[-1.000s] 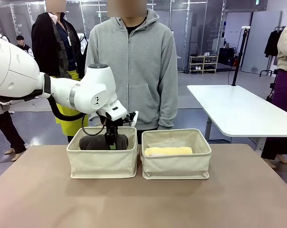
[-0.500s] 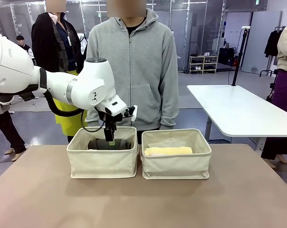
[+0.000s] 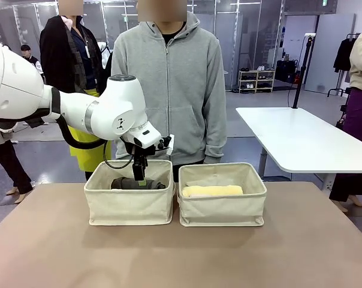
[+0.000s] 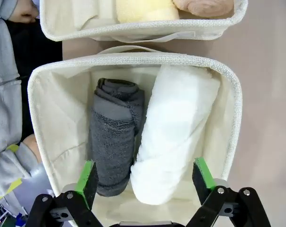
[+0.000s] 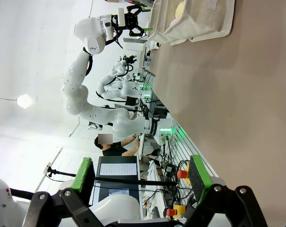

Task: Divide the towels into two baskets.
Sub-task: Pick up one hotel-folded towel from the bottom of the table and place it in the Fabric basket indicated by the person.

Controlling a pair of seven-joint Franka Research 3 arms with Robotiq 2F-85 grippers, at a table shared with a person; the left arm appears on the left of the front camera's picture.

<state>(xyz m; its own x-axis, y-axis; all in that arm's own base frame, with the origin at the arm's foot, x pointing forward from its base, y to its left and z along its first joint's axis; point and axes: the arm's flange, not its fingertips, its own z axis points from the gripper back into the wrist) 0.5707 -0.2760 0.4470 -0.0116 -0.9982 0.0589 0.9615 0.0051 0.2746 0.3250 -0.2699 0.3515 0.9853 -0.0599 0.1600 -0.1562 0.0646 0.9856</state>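
Observation:
Two cream canvas baskets stand side by side at the table's far edge. In the left basket (image 3: 130, 207) (image 4: 133, 59) a dark grey towel (image 3: 136, 183) (image 4: 114, 142) lies next to a white towel (image 4: 174, 137). My left gripper (image 3: 139, 174) (image 4: 145, 177) hovers open just above them, touching neither. The right basket (image 3: 223, 210) (image 4: 133, 30) holds a pale yellow towel (image 3: 212, 191) (image 4: 145, 9) and a cream towel (image 4: 204, 5). My right gripper (image 5: 140, 175) is open with nothing in it, well back from the baskets (image 5: 195, 19) and over the bare table.
A person in a grey hoodie (image 3: 169, 90) stands right behind the baskets, one hand (image 4: 22, 12) near the far rim. The brown tabletop (image 3: 181, 258) is bare in front of the baskets. A white table (image 3: 301, 138) stands at the back right.
My left gripper let go of the dark grey towel, which settled down into the left basket. The gripper opened and rose slightly above it.

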